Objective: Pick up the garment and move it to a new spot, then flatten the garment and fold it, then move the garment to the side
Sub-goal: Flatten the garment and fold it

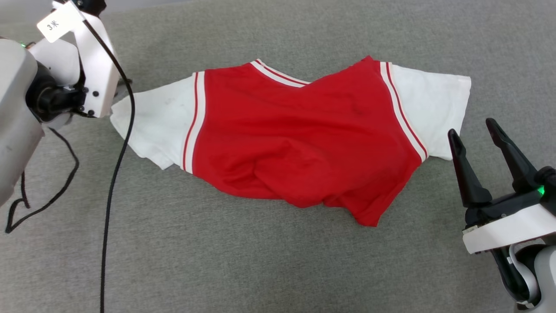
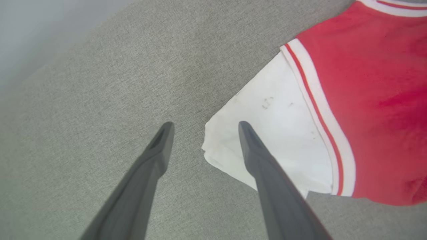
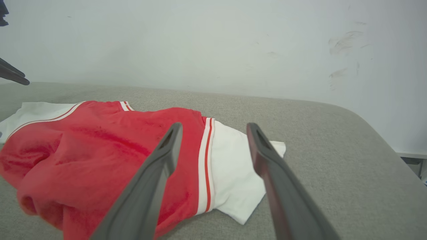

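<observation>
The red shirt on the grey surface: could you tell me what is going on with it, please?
A two-armed robot is working on the red shirt, which lies rumpled on the grey fabric surface, its lower part bunched. Nothing holds it. The left jaws stand open at the end of the left sleeve, and the right jaws stand open beside the right sleeve. It is not yet flattened or folded.

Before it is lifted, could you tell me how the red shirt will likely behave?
The shirt probably hangs limp: its red body lies bunched in soft folds. It looks thin and light, so pinching a white sleeve should raise it. Pushed, it would likely wrinkle on the gray fabric surface rather than slide.
</observation>
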{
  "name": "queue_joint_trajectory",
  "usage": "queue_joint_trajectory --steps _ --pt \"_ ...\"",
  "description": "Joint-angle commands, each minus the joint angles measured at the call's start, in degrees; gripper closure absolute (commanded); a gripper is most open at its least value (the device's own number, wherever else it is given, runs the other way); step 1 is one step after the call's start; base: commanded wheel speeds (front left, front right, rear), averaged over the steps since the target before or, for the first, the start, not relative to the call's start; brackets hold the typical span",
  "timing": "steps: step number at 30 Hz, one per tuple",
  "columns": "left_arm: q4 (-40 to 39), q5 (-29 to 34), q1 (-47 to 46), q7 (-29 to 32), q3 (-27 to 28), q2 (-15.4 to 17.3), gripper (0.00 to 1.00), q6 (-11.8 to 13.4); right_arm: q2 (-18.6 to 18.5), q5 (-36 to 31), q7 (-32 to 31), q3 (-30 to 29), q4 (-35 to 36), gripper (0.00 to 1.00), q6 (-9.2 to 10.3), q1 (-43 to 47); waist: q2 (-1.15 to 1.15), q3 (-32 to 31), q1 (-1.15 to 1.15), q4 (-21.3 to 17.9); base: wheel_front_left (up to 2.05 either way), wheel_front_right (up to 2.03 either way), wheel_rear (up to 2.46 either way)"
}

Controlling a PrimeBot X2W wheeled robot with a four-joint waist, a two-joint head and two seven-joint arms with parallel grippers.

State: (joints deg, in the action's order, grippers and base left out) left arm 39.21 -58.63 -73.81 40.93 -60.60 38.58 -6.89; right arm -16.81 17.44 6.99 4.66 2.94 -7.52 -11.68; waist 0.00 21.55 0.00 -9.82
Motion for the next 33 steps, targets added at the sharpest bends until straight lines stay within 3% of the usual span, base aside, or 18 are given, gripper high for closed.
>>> queue_joint_trajectory --steps 1,14,15,16,17,24,33 --pt "0.1 0.1 -0.3 0.3 -0.2 0.2 0.00 0.0 0.3 0.1 0.0 0.1 0.1 0.00 0.06 -0.3 0.00 0.5 0.00 -0.5 0.00 0.00 0.00" --pt "3.7 -0.9 5.9 3.4 -2.7 0.6 0.00 1.1 0.1 0.3 1.0 0.0 -0.3 0.00 0.06 -1.4 0.00 3.3 0.00 -2.3 0.00 0.00 0.00" --pt "3.9 -0.9 6.3 3.2 -3.0 0.5 0.24 1.0 0.1 0.2 0.9 -0.1 -0.3 0.00 0.06 -1.4 0.00 3.2 0.00 -2.2 0.00 0.00 0.00" --pt "4.0 -0.9 6.7 2.8 -3.0 0.2 0.80 0.9 0.1 0.2 0.8 -0.1 -0.4 0.00 0.06 -1.4 0.00 3.2 0.00 -2.0 0.00 0.00 0.00" --pt "4.0 -1.1 7.0 2.3 -3.0 -0.1 1.00 0.8 0.0 0.2 0.7 -0.2 -0.4 0.00 0.06 -1.6 0.00 3.1 0.00 -1.9 0.00 0.00 0.00" --pt "2.2 0.6 5.6 -4.8 -2.4 -0.2 1.00 0.1 -2.0 -0.4 0.1 -1.0 -0.3 0.00 0.06 -2.9 0.00 0.7 0.00 -0.4 0.00 0.00 0.00" --pt "-7.2 6.2 4.5 -17.0 -2.5 2.2 1.00 0.8 -8.6 0.0 -5.0 -3.9 3.6 0.00 0.06 -7.9 0.00 -1.7 0.00 2.3 0.00 0.00 0.00"
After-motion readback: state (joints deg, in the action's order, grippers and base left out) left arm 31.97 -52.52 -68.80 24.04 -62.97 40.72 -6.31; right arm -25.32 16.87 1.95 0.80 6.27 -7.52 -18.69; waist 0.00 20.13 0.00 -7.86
